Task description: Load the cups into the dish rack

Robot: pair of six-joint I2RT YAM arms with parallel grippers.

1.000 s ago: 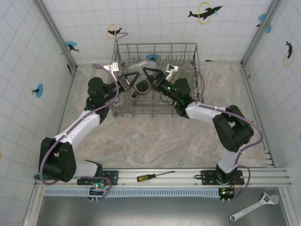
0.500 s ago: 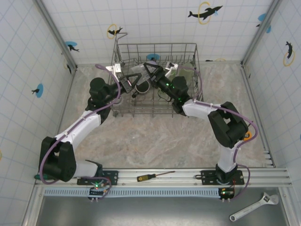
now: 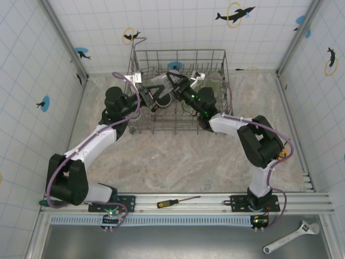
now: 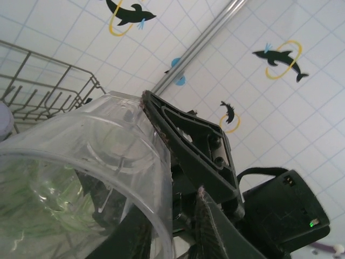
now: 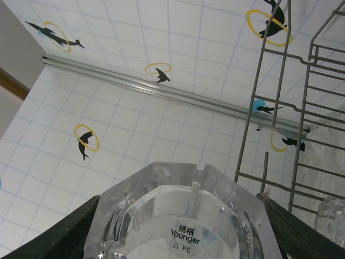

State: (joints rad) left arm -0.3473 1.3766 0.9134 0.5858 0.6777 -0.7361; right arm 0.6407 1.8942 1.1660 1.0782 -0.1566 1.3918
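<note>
Both grippers meet over the grey wire dish rack (image 3: pixel 178 52). A clear glass (image 5: pixel 183 216) lies base-first between my right gripper's fingers (image 5: pixel 294 221), which press on its two sides; the right gripper (image 5: pixel 180 224) is shut on it. My left gripper (image 4: pixel 168 200) straddles the same glass's wall (image 4: pixel 108 140), one finger inside and one finger (image 4: pixel 207 226) standing a little off the outside, so it is open. From above, the left gripper (image 3: pixel 153 93) and right gripper (image 3: pixel 171 86) nearly touch. A black mug (image 3: pixel 163 100) sits in the rack beneath them.
Green tumblers (image 4: pixel 32 216) show blurred through the glass, and another clear cup (image 5: pixel 331 213) rests in the rack. The rack's tall wire sides (image 5: pixel 269 108) rise close beside the right gripper. A screwdriver (image 3: pixel 175 202) lies on the near rail and a wrench (image 3: pixel 291 237) at front right.
The right gripper has closed its jaws round the glass's base. The left gripper, shut on the rim before, has opened its jaws.
</note>
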